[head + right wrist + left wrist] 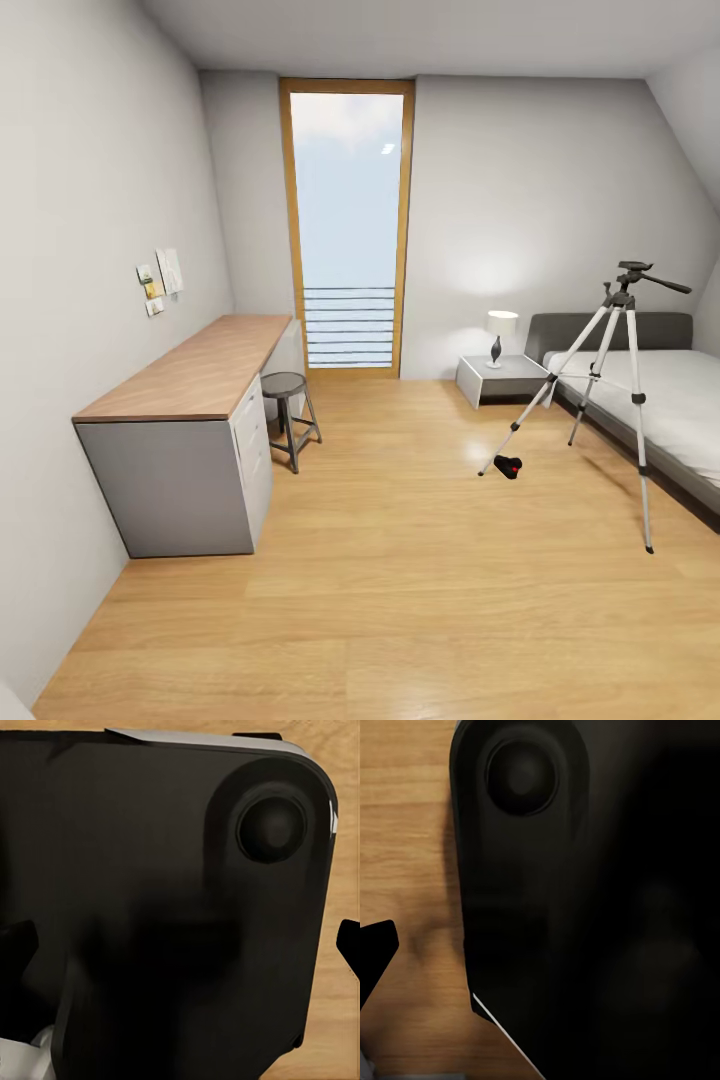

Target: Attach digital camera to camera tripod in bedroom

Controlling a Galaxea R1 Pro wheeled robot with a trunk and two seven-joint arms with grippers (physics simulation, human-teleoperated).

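Note:
The digital camera (508, 466), small and black with a red button, lies on the wood floor beside the foot of the tripod's nearest left leg. The camera tripod (622, 372) stands upright next to the bed, its silver legs spread and its black head with the pan handle on top. In the left wrist view my left gripper (540, 960) hangs over the floor before a black part of my own body, with one dark fingertip (376, 954) at the frame's edge. My right gripper (180, 945) has its fingertips (349, 945) far apart, with nothing between them.
A wood-topped desk (190, 375) with grey drawers runs along the left wall, a round stool (287, 392) at its end. A bedside table with a lamp (499, 335) and the grey bed (660, 400) stand at the right. A tall window (348, 225) is at the back.

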